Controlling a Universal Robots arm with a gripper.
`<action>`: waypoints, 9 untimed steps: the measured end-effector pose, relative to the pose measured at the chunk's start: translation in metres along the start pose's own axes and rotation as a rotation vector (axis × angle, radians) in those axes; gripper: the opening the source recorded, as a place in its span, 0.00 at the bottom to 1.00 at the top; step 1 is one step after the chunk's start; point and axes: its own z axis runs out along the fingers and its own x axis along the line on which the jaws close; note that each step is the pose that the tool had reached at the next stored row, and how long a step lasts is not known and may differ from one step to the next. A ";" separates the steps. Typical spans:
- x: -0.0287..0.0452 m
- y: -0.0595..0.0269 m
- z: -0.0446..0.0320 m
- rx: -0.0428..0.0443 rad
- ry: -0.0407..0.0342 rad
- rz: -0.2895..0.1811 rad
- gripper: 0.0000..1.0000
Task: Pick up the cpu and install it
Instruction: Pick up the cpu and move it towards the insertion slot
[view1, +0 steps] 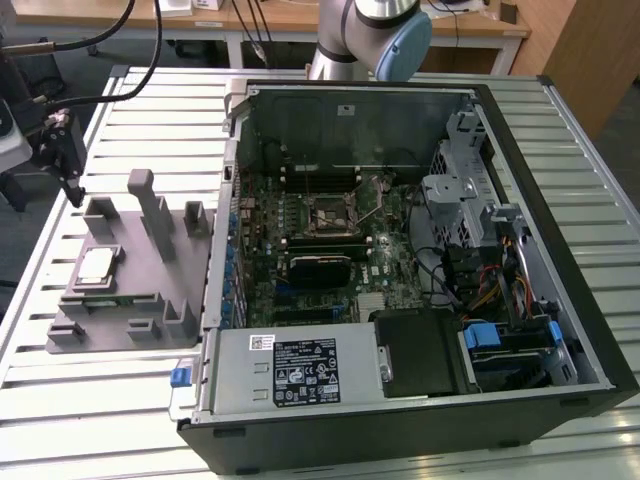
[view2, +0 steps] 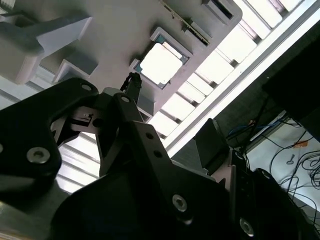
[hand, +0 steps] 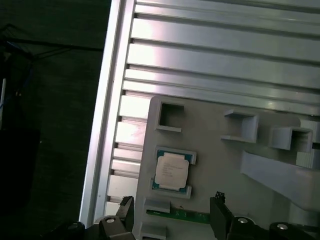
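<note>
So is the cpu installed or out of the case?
Out. The cpu lies flat in its nest on the grey tray, beside the case.

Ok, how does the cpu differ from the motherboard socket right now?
The cpu is silvery-white and lies in a grey fixture outside the open computer case; the motherboard socket is dark with a metal frame, inside that case. The cpu looks smaller than the socket. Both are square and lie flat.

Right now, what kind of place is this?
Probably a robotics lab or workshop: an opened computer case lies on a slatted metal table, beside a grey fixture holding the cpu.
</note>
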 end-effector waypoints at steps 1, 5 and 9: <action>0.0000 -0.0001 0.0015 -0.0004 -0.0006 0.016 0.70; -0.0002 -0.0002 0.0077 -0.0022 -0.0028 0.076 0.70; -0.0001 -0.0008 0.0138 -0.0020 -0.0086 0.085 0.70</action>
